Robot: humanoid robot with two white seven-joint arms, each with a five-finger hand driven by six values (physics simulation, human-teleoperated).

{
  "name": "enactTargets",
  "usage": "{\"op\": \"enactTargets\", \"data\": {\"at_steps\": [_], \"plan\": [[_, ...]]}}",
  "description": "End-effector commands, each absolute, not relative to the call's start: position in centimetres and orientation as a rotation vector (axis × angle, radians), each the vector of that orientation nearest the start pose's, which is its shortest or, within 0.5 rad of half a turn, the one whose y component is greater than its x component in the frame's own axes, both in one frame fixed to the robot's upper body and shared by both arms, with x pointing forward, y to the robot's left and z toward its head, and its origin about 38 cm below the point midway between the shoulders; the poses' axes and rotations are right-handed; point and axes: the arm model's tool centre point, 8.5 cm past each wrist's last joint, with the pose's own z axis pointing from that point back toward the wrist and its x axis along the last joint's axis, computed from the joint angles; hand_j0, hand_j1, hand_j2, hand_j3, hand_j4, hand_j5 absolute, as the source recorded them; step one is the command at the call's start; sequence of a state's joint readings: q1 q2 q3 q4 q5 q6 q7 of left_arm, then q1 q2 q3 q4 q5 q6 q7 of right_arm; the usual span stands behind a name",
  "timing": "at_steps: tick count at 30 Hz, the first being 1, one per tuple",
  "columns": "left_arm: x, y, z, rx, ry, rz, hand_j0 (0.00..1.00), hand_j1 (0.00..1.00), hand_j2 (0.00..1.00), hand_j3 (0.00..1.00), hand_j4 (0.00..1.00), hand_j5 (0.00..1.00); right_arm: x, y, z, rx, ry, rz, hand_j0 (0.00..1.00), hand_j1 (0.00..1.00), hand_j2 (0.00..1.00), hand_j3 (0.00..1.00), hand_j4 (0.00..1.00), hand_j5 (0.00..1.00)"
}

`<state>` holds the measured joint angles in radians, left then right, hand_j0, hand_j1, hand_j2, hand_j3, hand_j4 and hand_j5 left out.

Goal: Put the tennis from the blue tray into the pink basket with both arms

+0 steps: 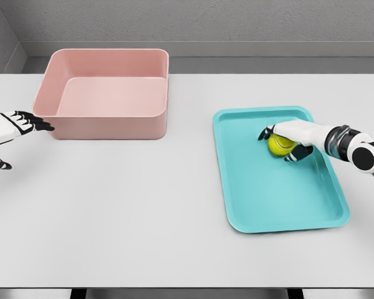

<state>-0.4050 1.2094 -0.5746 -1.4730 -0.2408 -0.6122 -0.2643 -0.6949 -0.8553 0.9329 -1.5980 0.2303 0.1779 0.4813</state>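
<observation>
The tennis ball (pixel 279 144) sits in the upper part of the blue tray (pixel 262 199), with the right hand (pixel 288 142) curled over it from the right, apparently gripping it for lifting. The pink basket (pixel 106 121) stands well apart on the counter (pixel 143 212). The left hand (pixel 15 124) waits beside it, fingers relaxed, holding nothing, probably to receive the ball.

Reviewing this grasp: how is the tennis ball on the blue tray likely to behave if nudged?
The tennis ball is round, so it would probably roll across the flat blue tray. The right hand wraps it; the raised rim should likely stop it escaping.
</observation>
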Motion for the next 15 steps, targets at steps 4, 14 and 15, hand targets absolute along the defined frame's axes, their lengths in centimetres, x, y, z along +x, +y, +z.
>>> {"op": "enactTargets", "data": {"at_steps": [4,14,15], "plan": [[37.3,43.2,22.7,0.504,-1.306,-1.903,1.0,1.0,1.0,1.0,1.0,1.0,43.2,-28.4,16.1,-0.42,-0.994,1.684,0.62,0.62,0.62,0.62,0.62,0.62],[37.3,43.2,22.7,0.504,-1.306,-1.903,1.0,1.0,1.0,1.0,1.0,1.0,43.4,-28.3,16.9,-0.432,-1.013,1.681,0.57,0.57,0.57,0.57,0.57,0.57],[37.3,43.2,22.7,0.503,-1.308,-1.903,1.0,1.0,1.0,1.0,1.0,1.0,43.5,-28.3,17.1,-0.436,-1.017,1.681,0.57,0.57,0.57,0.57,0.57,0.57]]}}
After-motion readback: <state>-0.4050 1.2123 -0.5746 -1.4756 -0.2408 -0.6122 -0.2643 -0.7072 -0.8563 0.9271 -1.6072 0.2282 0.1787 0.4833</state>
